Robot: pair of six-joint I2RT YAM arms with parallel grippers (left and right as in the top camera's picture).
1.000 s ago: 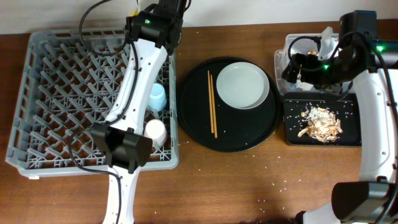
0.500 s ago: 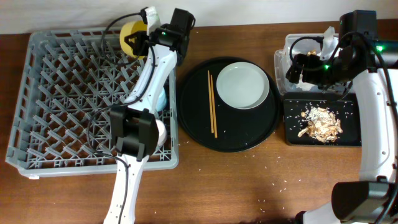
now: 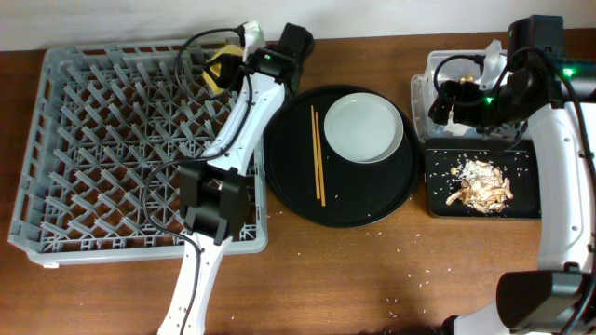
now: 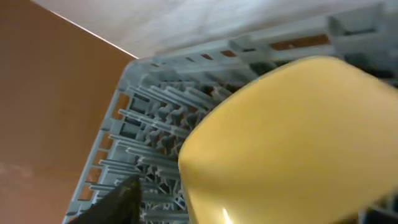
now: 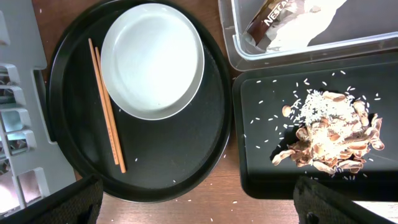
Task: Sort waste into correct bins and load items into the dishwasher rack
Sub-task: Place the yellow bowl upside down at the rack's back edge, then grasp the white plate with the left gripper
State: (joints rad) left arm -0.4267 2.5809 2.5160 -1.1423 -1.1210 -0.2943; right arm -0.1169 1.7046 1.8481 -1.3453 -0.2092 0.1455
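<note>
from overhead we take the round black tray (image 3: 291, 191), in the middle of the desk (image 3: 372, 279), as our mark. on it lie the pale plate (image 3: 363, 127), toward its far right side, and the chopsticks (image 3: 318, 156), side by side just left of the plate. right beside the tray's left edge sits the dishwasher rack (image 3: 84, 140). at the rack corner nearest the tray's far left edge, the left claw (image 3: 233, 58) is letting go of the yellow bowl (image 3: 217, 74), which is tilted above the pegs. right of the tray stand the clear tub (image 3: 419, 88), farther back, and the flat black tray (image 3: 526, 167), nearer, holding the food scraps (image 3: 480, 184). the right claw (image 3: 440, 104) hangs over the tub's side nearest the round tray.

in the left wrist view the bowl (image 4: 280, 137) fills most of the frame over the rack (image 4: 143, 124). we see only one dark finger (image 4: 115, 205), low on the left.

in the right wrist view the right claw's fingers (image 5: 68, 205) stand wide apart with nothing between them. in the tub just right of the round tray lie the white tissue (image 5: 314, 25) and the brown wrapper scrap (image 5: 267, 18). the food scraps, with white rice grains (image 5: 314, 106) on top, are heaped in the flat tray
</note>
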